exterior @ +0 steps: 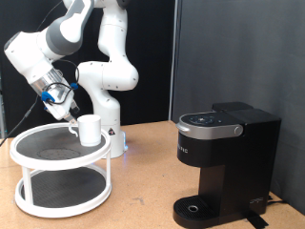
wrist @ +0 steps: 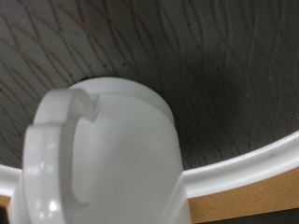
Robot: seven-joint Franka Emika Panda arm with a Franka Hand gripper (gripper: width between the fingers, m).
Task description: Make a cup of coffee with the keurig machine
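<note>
The cup [exterior: 89, 129], a plain white mug, stands upright on the top tier of a white round two-tier stand [exterior: 29, 157], near its edge on the exterior view's right. My gripper [exterior: 72, 116] is just to the cup's left, right beside it. In the wrist view the cup [wrist: 112, 159] fills the lower left of the frame, handle [wrist: 42, 163] towards the camera, over the dark mesh tier; my fingers do not show there. The black keurig machine [exterior: 224, 157] stands on the table at the exterior view's right with its lid down and its drip tray [exterior: 197, 208] bare.
The stand's white rim [wrist: 252, 163] runs just beside the cup. The robot's base [exterior: 110, 129] stands behind the stand. A wooden tabletop [exterior: 143, 191] lies between the stand and the machine. A dark curtain hangs behind.
</note>
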